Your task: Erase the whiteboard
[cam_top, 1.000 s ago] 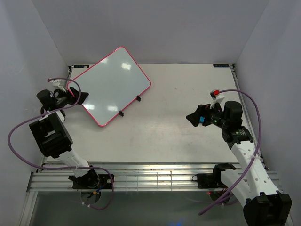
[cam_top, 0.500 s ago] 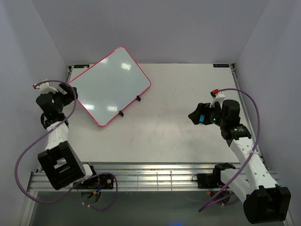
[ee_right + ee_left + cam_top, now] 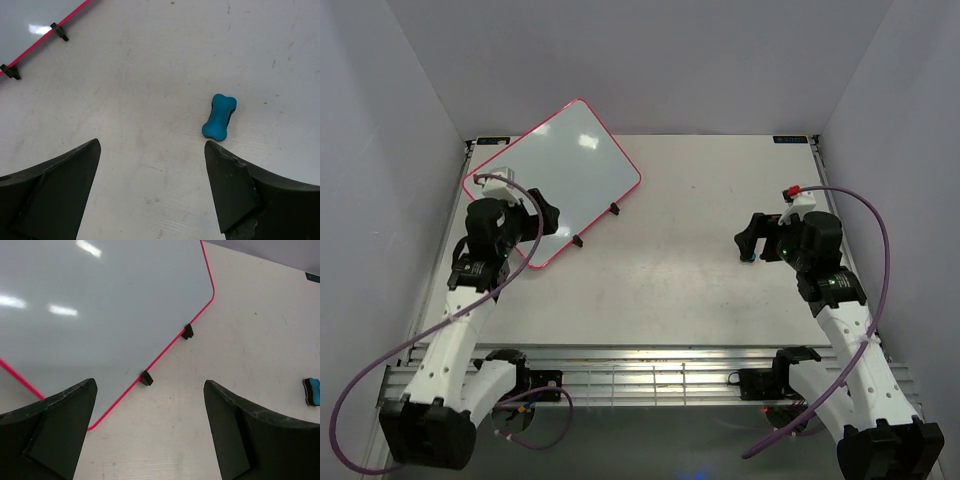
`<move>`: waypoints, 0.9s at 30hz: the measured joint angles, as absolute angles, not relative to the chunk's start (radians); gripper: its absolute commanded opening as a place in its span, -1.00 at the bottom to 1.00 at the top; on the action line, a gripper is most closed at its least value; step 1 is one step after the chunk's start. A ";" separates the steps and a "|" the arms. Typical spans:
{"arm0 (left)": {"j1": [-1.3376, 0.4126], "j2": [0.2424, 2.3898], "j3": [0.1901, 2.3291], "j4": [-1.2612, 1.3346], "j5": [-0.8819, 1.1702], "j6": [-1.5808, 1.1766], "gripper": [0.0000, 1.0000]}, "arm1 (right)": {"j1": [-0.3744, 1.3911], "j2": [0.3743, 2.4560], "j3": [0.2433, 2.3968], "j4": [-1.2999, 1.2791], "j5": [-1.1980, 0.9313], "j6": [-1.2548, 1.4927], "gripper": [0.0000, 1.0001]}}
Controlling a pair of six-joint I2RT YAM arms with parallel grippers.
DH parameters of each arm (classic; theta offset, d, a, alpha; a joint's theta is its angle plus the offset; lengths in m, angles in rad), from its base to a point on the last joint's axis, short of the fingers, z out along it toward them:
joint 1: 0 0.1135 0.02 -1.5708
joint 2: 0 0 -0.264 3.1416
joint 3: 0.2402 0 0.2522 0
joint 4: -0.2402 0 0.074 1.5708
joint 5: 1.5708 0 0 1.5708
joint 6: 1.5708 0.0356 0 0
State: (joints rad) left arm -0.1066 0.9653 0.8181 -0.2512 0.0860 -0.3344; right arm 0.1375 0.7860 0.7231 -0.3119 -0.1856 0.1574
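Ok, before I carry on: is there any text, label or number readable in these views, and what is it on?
No text can be read in any view.
whiteboard: blank, only light glare, no writing.
left far-corner sticker: dark with bluish print, too small to read.
right far-corner sticker: the same, too small to read.
blue eraser: no print visible.

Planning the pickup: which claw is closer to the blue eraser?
The right claw, open: the eraser lies on the table just ahead of it. The left claw hovers by the whiteboard, across the table.
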 measured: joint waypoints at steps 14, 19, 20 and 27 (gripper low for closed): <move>-0.113 0.469 0.665 -0.333 -0.176 -0.222 0.96 | 0.138 0.725 0.875 -0.411 -0.059 0.183 0.80; -0.136 0.393 0.640 -0.351 -0.229 -0.223 0.96 | 0.138 0.709 0.875 -0.477 -0.042 0.155 0.80; -0.141 0.373 0.629 -0.353 -0.232 -0.223 0.96 | 0.138 0.695 0.875 -0.485 -0.039 0.150 0.80; -0.155 0.364 0.616 -0.377 -0.247 -0.237 0.96 | 0.139 0.612 0.872 -0.498 -0.028 0.124 0.80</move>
State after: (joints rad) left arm -0.1551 0.3637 0.6163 -0.3767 -0.2470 -0.2367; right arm 0.1390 0.6125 0.8722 -0.4984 -0.0277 0.1242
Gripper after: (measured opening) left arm 0.979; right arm 0.898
